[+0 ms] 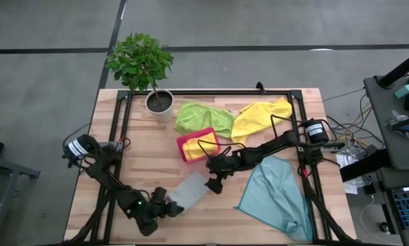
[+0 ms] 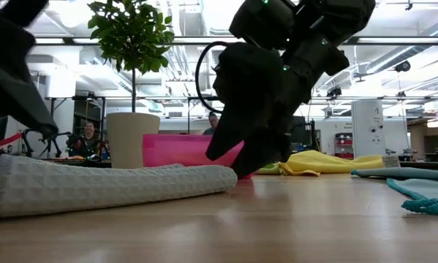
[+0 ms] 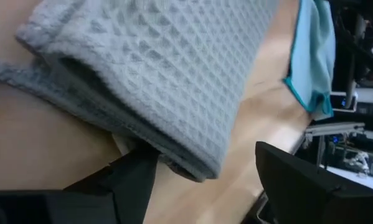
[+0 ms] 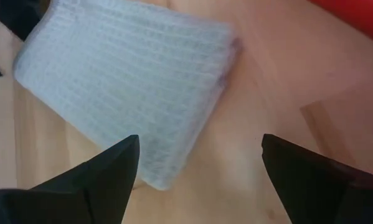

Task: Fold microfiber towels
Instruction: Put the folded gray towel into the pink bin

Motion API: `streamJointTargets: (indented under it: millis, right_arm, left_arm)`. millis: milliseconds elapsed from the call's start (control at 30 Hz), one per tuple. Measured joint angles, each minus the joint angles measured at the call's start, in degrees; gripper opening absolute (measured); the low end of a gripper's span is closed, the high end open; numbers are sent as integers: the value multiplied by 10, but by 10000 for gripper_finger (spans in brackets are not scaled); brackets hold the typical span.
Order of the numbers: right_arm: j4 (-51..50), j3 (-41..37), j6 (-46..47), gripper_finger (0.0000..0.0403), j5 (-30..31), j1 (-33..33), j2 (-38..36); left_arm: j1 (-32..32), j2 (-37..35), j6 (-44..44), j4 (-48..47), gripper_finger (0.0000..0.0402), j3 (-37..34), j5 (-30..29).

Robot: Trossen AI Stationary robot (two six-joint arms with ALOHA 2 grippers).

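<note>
The pale grey towel [image 1: 190, 190] lies folded into a small rectangle on the table near the front; it also shows in the low view [image 2: 109, 186]. My left gripper [image 1: 164, 203] is open at the towel's near-left end, which lies between its fingers [image 3: 195, 158]. My right gripper [image 1: 214, 181] is open just past the towel's far-right end, its fingers pointing down above that corner [image 4: 198, 142]. The teal towel [image 1: 279, 198] lies spread at the front right. The lime green towel [image 1: 203, 117] and a yellow towel [image 1: 259, 117] lie crumpled at the back. My left gripper has one open finger [image 3: 133, 177] right at the folded edge [image 3: 186, 163] of the grey towel's near end, which overlaps the fingertip; I cannot tell whether they touch. The towel lies flat on the table.
A pink tray [image 1: 199, 145] with a yellow cloth in it stands just behind my right gripper. A potted plant [image 1: 158, 99] stands at the back left. A black frame [image 1: 211, 93] runs along the table's edges. People sit in the room beyond [image 2: 87, 135].
</note>
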Motion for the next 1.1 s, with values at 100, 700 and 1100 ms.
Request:
streamJointTargets:
  millis: [100,700,1100]
  right_arm:
    - [4,0,-3,325,13,7,0]
    - [109,-2,-2,321,15,12,30]
    - [116,-2,3,179,10,14,30]
  left_arm:
    - [17,11,6,-1,251,9,5]
    - [35,16,28,-17,179,7,15]
    - [44,31,36,-18,130,3,14]
